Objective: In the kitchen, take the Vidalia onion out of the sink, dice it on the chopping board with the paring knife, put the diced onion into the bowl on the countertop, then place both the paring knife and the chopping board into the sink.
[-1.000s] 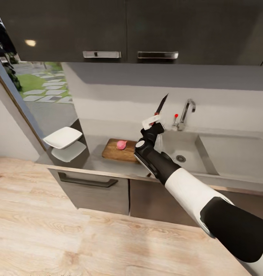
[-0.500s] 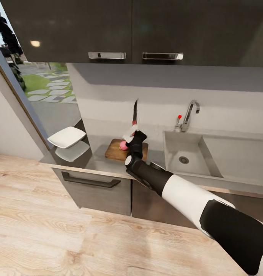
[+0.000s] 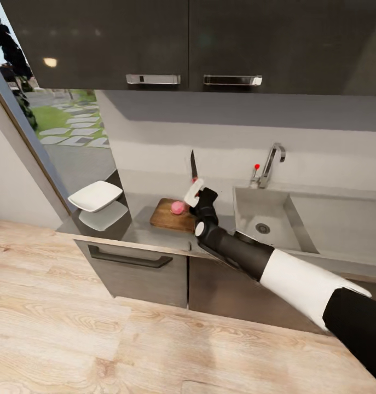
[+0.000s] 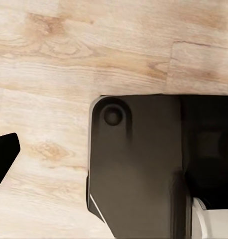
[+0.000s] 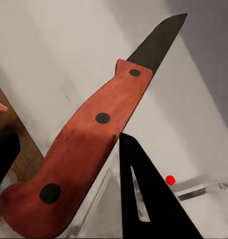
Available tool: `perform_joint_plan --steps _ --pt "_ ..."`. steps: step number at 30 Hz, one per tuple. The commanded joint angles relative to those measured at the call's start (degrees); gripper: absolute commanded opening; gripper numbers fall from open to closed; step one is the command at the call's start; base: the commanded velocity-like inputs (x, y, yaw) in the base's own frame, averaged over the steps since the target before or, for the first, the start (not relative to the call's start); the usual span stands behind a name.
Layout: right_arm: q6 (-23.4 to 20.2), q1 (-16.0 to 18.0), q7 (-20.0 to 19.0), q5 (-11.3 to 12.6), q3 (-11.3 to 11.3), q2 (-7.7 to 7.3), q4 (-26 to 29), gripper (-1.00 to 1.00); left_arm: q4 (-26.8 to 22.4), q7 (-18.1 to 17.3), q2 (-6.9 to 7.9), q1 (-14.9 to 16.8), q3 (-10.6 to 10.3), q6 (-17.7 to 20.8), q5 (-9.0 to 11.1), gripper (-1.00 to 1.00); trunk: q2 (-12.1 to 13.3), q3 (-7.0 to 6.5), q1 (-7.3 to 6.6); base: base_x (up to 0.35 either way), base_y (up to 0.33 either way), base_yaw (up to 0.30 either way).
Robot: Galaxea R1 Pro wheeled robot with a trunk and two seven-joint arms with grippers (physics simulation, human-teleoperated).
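A: What is the right end effector [image 3: 197, 189] doing?

B: It is clamped on the paring knife [image 3: 194, 164] by the reddish handle, with the dark blade pointing up toward the wall cupboards. In the right wrist view the knife [image 5: 89, 154] lies across one black finger [image 5: 144, 199], gripped firmly.

A: Has anything changed in the last second?

B: Yes. A second ago the knife was by the back left corner of the sink [image 3: 264, 219], blade tilted toward the tap. Half a second ago it had swung across and stood in front of the Vidalia onion [image 3: 178, 207]. Now the hand has drawn back slightly to the onion's right, so the bulb shows whole again.

A: And the onion?

B: It sits uncut on the chopping board [image 3: 168, 216], which lies on the table [image 3: 138, 232] between the sink and the bowl [image 3: 96, 196] at the far left end.

A: So where does the task stand?

B: I judge that the onion is placed and the knife fetched, but dicing has not begun. The blade must tip down first.

A: The left end effector?

B: The left wrist view shows wooden floor and a dark robot part; I cannot tell its state.
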State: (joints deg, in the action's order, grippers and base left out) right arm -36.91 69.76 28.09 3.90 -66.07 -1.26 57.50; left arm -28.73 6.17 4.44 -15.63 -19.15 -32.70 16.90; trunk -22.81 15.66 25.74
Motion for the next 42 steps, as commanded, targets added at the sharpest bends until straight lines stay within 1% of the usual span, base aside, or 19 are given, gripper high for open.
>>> perform_joint_plan --steps 1,2,3,4,5,6,7,9,11,13,14,17,20,24,25,29,31,34,42 --pt "-3.97 0.11 -0.77 0.46 -0.80 -2.82 5.09 -1.00 -0.05 0.60 0.23 0.16 -0.48 -0.09 0.15 1.00 -0.11 0.10 0.04 0.000 0.000 0.000" --pt "-7.95 0.11 -2.60 0.39 -1.09 -5.32 10.09 -1.00 0.00 0.60 0.32 0.26 -0.47 -0.08 0.15 1.00 -0.11 0.10 0.04 0.000 0.000 0.000" --pt "-11.80 0.11 -4.54 0.28 -1.27 -7.40 14.64 -1.00 0.06 0.60 0.37 0.32 -0.46 -0.08 0.15 1.00 -0.11 0.10 0.04 0.000 0.000 0.000" --pt "-13.40 0.11 -5.36 0.18 -1.34 -8.23 16.59 -1.00 0.08 0.60 0.38 0.34 -0.46 -0.08 0.15 1.00 -0.11 0.10 0.04 0.000 0.000 0.000" --pt "-15.63 0.11 -6.57 -0.37 -1.44 -9.53 19.83 -1.00 0.11 0.60 0.38 0.37 -0.46 -0.08 0.15 1.00 -0.11 0.10 0.04 0.000 0.000 0.000" --pt "-16.99 0.11 -7.36 -1.50 -1.50 -10.45 22.17 -1.00 0.13 0.60 0.38 0.39 -0.46 -0.08 0.15 1.00 -0.11 0.10 0.04 0.000 0.000 0.000" --pt "-17.87 0.11 -7.91 -3.20 -1.55 -11.08 23.85 -1.00 0.15 0.60 0.39 0.40 -0.45 -0.08 0.15 1.00 -0.11 0.10 0.04 0.000 0.000 0.000" --pt "-18.75 0.11 -8.80 -6.82 -1.74 -11.71 25.72 -1.00 0.32 0.60 0.39 0.42 -0.45 -0.08 0.15 1.00 -0.11 0.10 0.04 0.000 0.000 0.000" --pt "-19.03 0.11 -9.86 -8.48 -1.89 -11.86 26.33 -1.00 0.60 0.60 0.39 0.42 -0.45 -0.08 0.16 1.00 -0.11 0.10 0.04 0.000 0.000 0.000" --pt "-19.21 0.11 -11.41 -9.61 -2.09 -11.88 26.66 -1.00 1.17 0.60 0.45 0.43 -0.45 -0.20 0.20 1.00 -0.11 0.10 0.04 0.000 0.000 0.000" --pt "-19.29 0.11 -12.22 -10.08 -3.17 -11.84 26.73 -1.00 1.40 0.60 0.47 0.46 -0.45 -0.23 0.22 1.00 -0.11 0.10 0.04 0.000 0.000 0.000" --pt "-19.26 0.11 -12.66 -10.32 -4.71 -11.78 26.58 -1.00 1.87 0.60 0.48 0.50 -0.45 -0.25 0.23 1.00 -0.11 0.10 0.04 0.000 0.000 0.000" --pt "-18.78 0.11 -12.53 -10.42 -5.15 -11.65 26.54 -1.00 2.11 0.60 0.49 0.51 -0.45 -0.26 0.23 1.00 -0.11 0.10 0.04 0.000 0.000 0.000" --pt "-16.23 0.11 -12.72 -10.11 -5.66 -11.37 26.47 -1.00 2.18 0.60 0.50 0.51 -0.45 -0.33 0.23 1.00 -0.11 0.10 0.04 0.000 0.000 0.000" --pt "-15.93 0.11 -12.81 -10.02 -6.30 -10.96 26.46 -1.00 2.18 0.60 0.51 0.51 -0.45 -0.37 0.23 1.00 -0.11 0.10 0.04 0.000 0.000 0.000" --pt "-15.56 0.11 -12.71 -9.50 -10.23 -8.21 26.44 -1.00 2.19 0.60 0.48 0.51 -0.45 -0.42 0.23 1.00 -0.11 0.10 0.04 0.000 0.000 0.000" --pt "-15.84 0.11 -12.36 -9.56 -11.30 -6.05 26.44 -1.00 2.25 0.60 0.48 0.51 -0.45 -0.43 0.23 1.00 -0.11 0.10 0.04 0.000 0.000 0.000" --pt "-15.95 0.11 -12.20 -9.60 -11.48 -5.66 26.34 -1.00 2.82 0.60 0.48 0.51 -0.45 -0.44 0.23 1.00 -0.11 0.10 0.04 0.000 0.000 0.000" --pt "-15.92 0.11 -12.26 -9.53 -11.59 -5.93 26.26 -1.00 3.24 0.60 0.48 0.51 -0.45 -0.44 0.23 1.00 -0.11 -0.19 0.04 0.000 0.000 0.000"
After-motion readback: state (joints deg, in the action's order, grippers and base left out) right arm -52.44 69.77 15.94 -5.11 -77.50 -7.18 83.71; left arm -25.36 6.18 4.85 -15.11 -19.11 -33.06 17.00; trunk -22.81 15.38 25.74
